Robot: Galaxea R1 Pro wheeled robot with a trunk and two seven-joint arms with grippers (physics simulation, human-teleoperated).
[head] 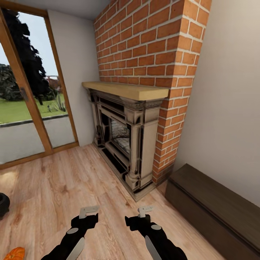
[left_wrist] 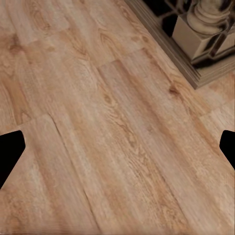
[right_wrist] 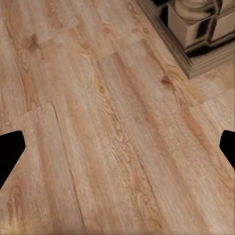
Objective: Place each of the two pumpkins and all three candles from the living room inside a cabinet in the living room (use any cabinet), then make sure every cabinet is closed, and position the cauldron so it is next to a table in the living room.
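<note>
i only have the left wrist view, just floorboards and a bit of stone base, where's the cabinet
Observer: The cabinet sits low against the wall, on the robot's right, past the brick fireplace.
Operator: any pumpkin around
Observer: One pumpkin lies on the floor at the robot's left, near the left arm.
Operator: and the cauldron
Observer: A black rounded shape, likely the cauldron, shows on the floor further left, cut off by the head view's edge.
Operator: hands free
Observer: Left gripper and right gripper hold nothing, jaws open.
</note>
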